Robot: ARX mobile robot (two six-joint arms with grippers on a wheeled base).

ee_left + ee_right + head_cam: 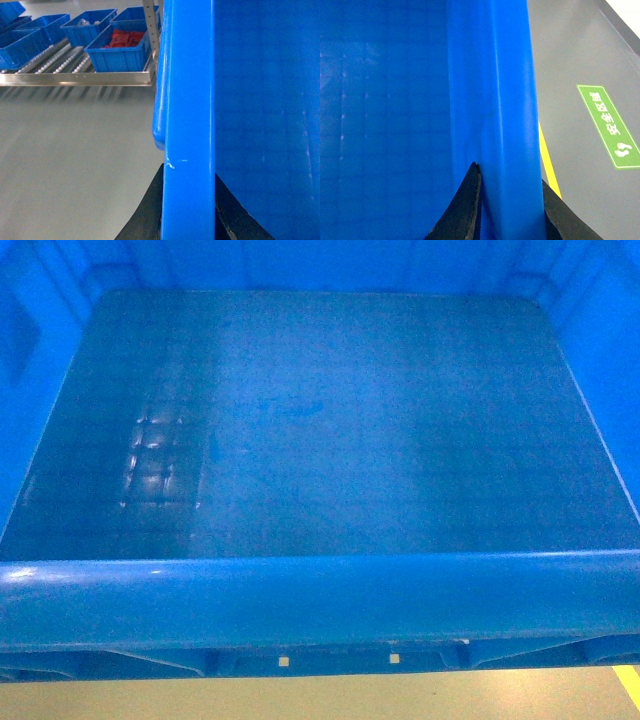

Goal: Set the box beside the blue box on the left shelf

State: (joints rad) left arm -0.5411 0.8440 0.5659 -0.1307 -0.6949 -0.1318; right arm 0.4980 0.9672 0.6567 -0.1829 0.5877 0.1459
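Left hand and right hand each clamp a side rim of the box; the shelf with small bins sits far left

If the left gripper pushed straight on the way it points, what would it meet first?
Probably nothing soon: the left gripper, shut on the bright-blue plastic crate's rim, points over bare grey floor toward the roller-rail shelf of small blue bins; depth is unclear.
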